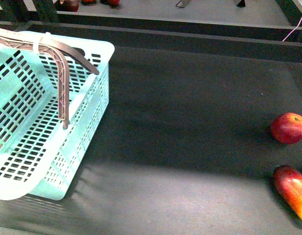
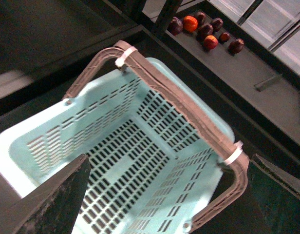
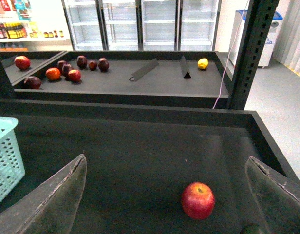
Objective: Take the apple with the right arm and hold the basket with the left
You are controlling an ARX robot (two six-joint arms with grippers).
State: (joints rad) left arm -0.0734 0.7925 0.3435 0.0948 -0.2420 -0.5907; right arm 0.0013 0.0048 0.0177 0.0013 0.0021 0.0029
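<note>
While apple (image 1: 289,128) lies well apart from basket (image 1: 103,49) — shelf labels (image 3: 13,33) too small to read.

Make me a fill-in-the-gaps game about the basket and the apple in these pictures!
The basket is ____ inside. The round apple is ____ in colour. Two ____ ties hold the basket's handles together. From the robot, the apple lies to the ____ of the basket.
Missing words: empty, red, white, right.
</note>
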